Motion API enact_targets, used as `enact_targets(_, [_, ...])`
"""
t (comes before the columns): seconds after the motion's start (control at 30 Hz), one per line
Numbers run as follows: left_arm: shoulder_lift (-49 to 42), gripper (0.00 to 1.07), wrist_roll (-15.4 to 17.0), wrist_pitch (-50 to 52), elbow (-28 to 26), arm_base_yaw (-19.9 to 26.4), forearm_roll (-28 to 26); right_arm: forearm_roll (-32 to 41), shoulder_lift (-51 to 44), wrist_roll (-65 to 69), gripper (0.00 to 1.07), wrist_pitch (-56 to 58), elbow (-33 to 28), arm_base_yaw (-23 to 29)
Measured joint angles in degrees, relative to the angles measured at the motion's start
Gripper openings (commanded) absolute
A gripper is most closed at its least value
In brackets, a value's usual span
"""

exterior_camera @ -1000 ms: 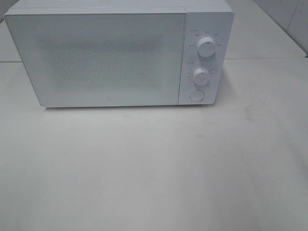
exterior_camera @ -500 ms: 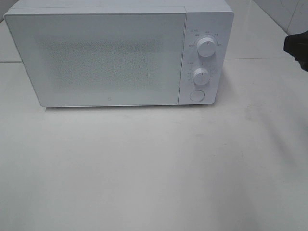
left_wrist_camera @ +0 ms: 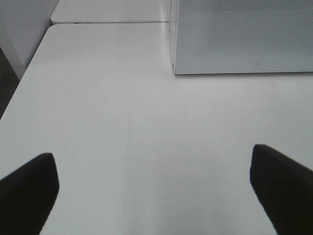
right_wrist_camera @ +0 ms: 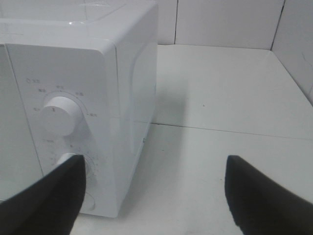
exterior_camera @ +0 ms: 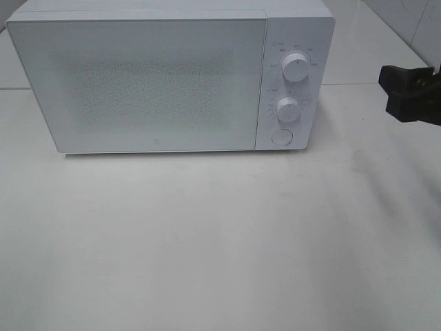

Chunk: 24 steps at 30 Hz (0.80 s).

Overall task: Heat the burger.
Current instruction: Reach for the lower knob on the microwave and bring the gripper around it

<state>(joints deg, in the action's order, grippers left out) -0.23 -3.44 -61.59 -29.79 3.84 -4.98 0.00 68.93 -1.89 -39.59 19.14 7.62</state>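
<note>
The burger is out of view in every frame. A white microwave [exterior_camera: 151, 83] stands at the back of the white table [exterior_camera: 207, 234] with its door shut. My right gripper [exterior_camera: 389, 93] comes in from the right edge, at the height of the control panel and apart from it. In the right wrist view it [right_wrist_camera: 156, 196] is open and empty, facing the microwave's right front corner [right_wrist_camera: 132, 73]. My left gripper [left_wrist_camera: 156, 191] is open and empty over bare table, short of the microwave's lower left corner [left_wrist_camera: 244, 39]. It does not show in the exterior view.
The control panel has an upper knob [exterior_camera: 295, 69], a lower knob [exterior_camera: 288, 109] and a round button [exterior_camera: 281, 136]. A white wall [right_wrist_camera: 230, 22] runs behind and to the right of the table. The table's left edge [left_wrist_camera: 27, 78] is near the left arm.
My right gripper has come into the exterior view from the right edge and moved left toward the microwave's control panel. The microwave has not moved.
</note>
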Motion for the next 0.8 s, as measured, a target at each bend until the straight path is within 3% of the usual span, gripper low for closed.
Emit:
enact_targets(0.23, [0.0, 1.01, 0.0, 0.0, 0.0, 0.0, 0.0, 8.1, 5.2, -5.1, 0.76, -8.8, -3.6, 1.2])
enact_targets(0.33, [0.0, 1.01, 0.0, 0.0, 0.0, 0.0, 0.0, 12.5, 7.2, -7.4, 0.76, -12.3, -4.6, 4.8])
enact_targets(0.4, [0.0, 1.01, 0.0, 0.0, 0.0, 0.0, 0.0, 19.7, 10.7, -10.8, 0.76, -16.6, -5.2, 11.1])
enact_targets(0.8, [0.0, 1.01, 0.0, 0.0, 0.0, 0.0, 0.0, 36.5, 18.9, -13.9, 0.76, -26.7, -4.4, 27.8])
